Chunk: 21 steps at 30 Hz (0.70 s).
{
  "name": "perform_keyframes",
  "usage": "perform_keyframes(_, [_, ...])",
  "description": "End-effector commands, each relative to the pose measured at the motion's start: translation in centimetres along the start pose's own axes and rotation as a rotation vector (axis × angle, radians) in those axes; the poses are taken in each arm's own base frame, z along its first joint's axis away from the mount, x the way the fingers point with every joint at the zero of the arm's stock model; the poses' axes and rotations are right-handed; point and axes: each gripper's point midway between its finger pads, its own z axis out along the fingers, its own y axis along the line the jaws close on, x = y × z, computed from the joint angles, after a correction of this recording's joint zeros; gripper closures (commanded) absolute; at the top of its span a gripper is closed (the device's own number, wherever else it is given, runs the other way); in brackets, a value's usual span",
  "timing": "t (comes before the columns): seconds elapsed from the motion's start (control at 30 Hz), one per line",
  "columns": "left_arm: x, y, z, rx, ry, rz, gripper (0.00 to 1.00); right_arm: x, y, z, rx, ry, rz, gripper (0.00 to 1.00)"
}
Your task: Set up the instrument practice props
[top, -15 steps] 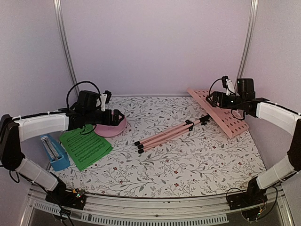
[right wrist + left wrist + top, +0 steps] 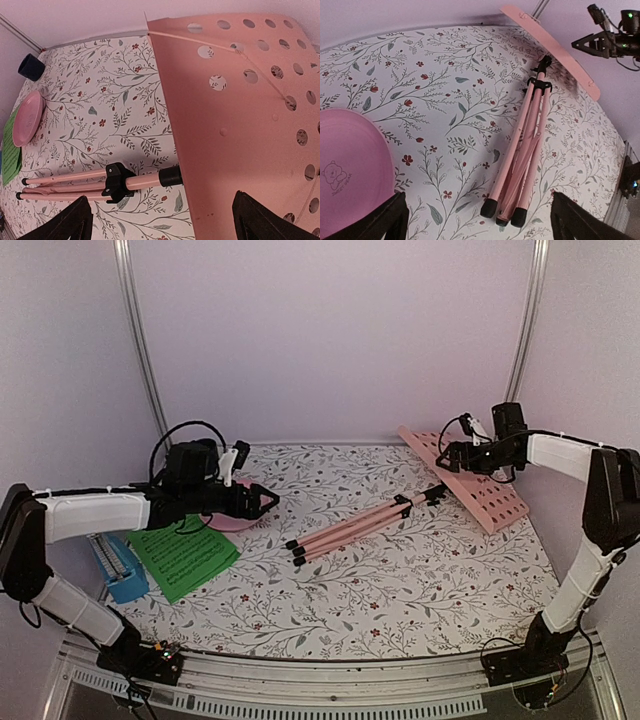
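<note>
Cup (image 2: 31, 66) shows only from right wrist; left gripper (image 2: 268, 500), right gripper (image 2: 443, 455): jaws wide.

Perforated pink desk (image 2: 240, 125) above folded tripod legs (image 2: 70, 184)

Legible txt: none you can actually read.

Closest candidate is the pink disc (image 2: 350, 170), left wrist view. A small bear emblem (image 2: 335, 171) is stamped near its lower left, w/ a line of tiny lettering under it. The chars are too small and blurred; you can't make out a word.

The green sheet-music pages (image 2: 185, 553), top view, show dark printed rows across the top face, approx. like staves. At this res. no title, no. or note is readable.

The blue metronome (image 2: 117, 567), top view, has a pale front strip; any scale marks or digits are not resolvable.

In the right wrist view the green page edge sits at far left, print unresolved there too.
</note>
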Motion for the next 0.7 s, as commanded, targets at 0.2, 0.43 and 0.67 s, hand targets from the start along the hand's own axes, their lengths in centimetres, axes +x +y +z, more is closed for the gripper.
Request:
perform_keyframes(0.2, [-0.3,-2.8,-0.2,0.116,-0.036,0.012,0.01,1.6,-0.4,2.9,-0.068,0.116,-0.035,0.09])
perform_keyframes(0.43, [-0.3,-2.5,-0.2,0.103,-0.042,0.008,0.01,2.3,-0.6,3.6,-0.078,0.156,-0.039,0.32])
perform_keyframes(0.67, [-0.4,-2.6,0.0,0.108,-0.040,0.006,0.01,3.1,-1.2,4.2,-0.059,0.188,-0.049,0.45])
